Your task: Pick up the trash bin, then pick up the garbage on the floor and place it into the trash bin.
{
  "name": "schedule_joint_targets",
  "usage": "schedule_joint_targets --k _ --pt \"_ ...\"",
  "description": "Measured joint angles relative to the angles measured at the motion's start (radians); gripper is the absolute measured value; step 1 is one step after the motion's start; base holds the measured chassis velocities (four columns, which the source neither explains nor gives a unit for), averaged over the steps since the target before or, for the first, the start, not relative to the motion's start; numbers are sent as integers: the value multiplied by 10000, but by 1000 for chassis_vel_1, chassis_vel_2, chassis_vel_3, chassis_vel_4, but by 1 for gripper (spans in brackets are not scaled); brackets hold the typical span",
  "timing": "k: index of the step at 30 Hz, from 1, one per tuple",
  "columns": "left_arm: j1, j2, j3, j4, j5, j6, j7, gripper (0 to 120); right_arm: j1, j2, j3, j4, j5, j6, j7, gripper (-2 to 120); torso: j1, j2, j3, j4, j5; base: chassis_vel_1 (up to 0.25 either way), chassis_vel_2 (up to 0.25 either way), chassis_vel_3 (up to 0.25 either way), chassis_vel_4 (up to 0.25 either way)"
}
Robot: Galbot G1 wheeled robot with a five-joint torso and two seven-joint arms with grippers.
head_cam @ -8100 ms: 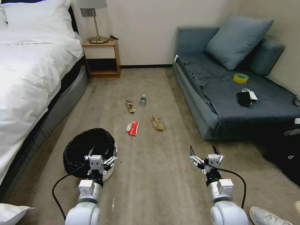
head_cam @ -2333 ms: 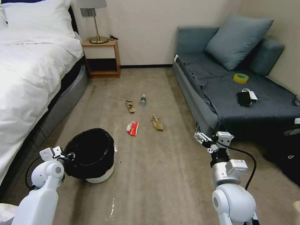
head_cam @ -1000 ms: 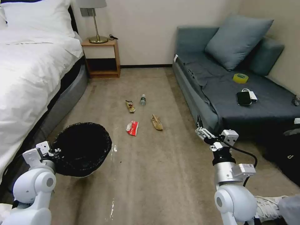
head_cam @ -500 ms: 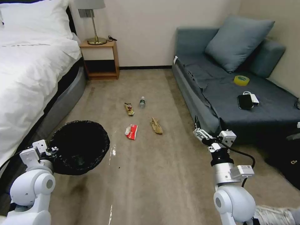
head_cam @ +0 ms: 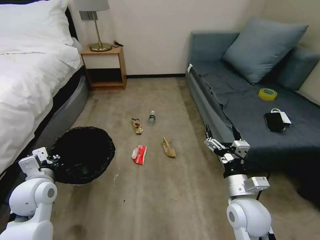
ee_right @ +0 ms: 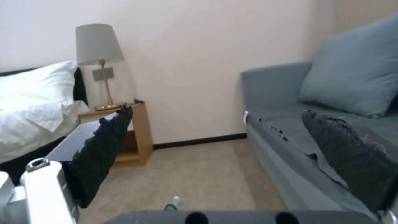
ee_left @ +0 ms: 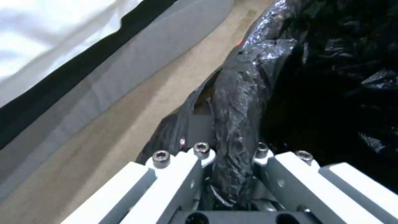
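With the left gripper (head_cam: 53, 158) clamped on the trash bin (head_cam: 83, 154) rim, the tan paper wrapper (head_cam: 168, 147) lies just left of the open right gripper (head_cam: 218, 146), lengthwise near-to-far.

This is a bedroom, much like a hotel room. A bed with white linen and a plump white pillow (head_cam: 30, 26) stands along one side on a dark padded base. Beside it is a small wooden nightstand (head_cam: 103, 66) carrying a brass-stemmed lamp with a grey shade (head_cam: 93, 23). Opposite sits a low blue-grey fabric sofa (head_cam: 240, 100) with a matching square cushion (head_cam: 263, 46). Short-pile beige-brown carpet (head_cam: 166, 200) covers the floor, and the plain cream wall (head_cam: 153, 33) ends in a dark skirting strip.
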Motion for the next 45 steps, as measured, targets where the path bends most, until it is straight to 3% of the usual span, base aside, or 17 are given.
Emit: schedule_joint_targets --k 39,44,45 --pt "-87 -98 -49 163 -63 -68 -5 3 226 -82 -439 -376 -186 -65 50 100 1 0 1 -2 -1 -170 175 171 -173" --pt "-251 -24 96 292 -66 -83 10 3 786 -536 -819 -718 73 -850 415 100 0 0 0 -3 -1 -15 11 20 -28" --pt "-249 -19 108 308 -67 -89 28 3 1068 -787 -1097 -938 481 -1414 716 100 0 0 -1 -2 -2 0 0 0 0"
